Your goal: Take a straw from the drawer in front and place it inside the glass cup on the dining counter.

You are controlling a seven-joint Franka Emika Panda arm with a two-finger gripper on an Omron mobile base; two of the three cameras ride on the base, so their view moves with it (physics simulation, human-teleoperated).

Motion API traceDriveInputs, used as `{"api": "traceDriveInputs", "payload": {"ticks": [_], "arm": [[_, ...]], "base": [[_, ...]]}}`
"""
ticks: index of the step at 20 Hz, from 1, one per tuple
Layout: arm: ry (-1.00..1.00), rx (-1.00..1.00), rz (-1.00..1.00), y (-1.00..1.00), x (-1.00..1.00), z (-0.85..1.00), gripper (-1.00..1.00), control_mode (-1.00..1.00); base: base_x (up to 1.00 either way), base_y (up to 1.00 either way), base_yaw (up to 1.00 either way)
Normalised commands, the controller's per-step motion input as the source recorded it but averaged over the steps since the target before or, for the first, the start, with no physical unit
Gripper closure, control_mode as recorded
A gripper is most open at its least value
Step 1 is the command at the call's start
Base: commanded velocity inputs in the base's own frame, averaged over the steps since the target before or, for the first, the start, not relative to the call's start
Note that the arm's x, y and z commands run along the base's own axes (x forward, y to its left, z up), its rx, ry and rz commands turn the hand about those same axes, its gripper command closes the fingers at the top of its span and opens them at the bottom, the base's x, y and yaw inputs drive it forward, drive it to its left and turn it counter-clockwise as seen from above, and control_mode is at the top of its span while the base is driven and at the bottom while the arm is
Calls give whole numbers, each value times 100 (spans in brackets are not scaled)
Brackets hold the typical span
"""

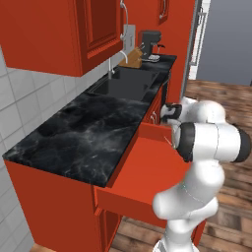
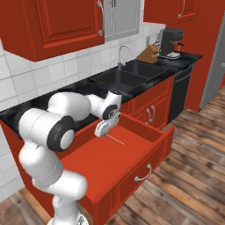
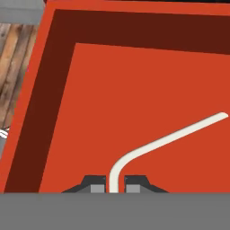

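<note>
one straw (image 3: pixel 166 140) is pinched at its short bent end by the clenched jaws (image 3: pixel 114 184), its long part trailing over the floor of the pulled-out drawer (image 2: pixel 163 139). gripping the bend likely leaves the long end free to drop into a cup.

You've got the drawer (image 1: pixel 142 167) pulled wide open at lower centre of the frame, flat red inside showing. The arm (image 1: pixel 206 142) rises from the lower right and bends over the drawer's far right end, hiding the hand; a thin pale line, maybe the straw (image 1: pixel 168 141), shows just left of the elbow. Black marble counter (image 1: pixel 83 133) runs up the left half. Sink (image 1: pixel 125 83) sits upper centre, coffee machine (image 1: pixel 149 43) and knife block (image 1: pixel 133 58) behind it. Red cabinets (image 1: pixel 59 29) fill the upper left
</note>
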Motion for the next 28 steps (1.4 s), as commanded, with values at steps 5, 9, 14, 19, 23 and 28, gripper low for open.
{"api": "traceDriveInputs", "payload": {"ticks": [5,9,14,19,23,28], "arm": [[0,0,0,5,-35,100,100,-100],[0,0,-5,22,-51,100,100,-100],[0,0,-9,27,-56,100,100,-100],[0,-1,-17,28,-66,89,100,-100],[0,-4,-21,36,-60,54,100,-100],[0,-10,-25,42,-46,31,100,-100]], "base": [[0,0,0],[0,0,0],[0,0,0],[0,0,0],[0,0,0],[0,0,0]]}}
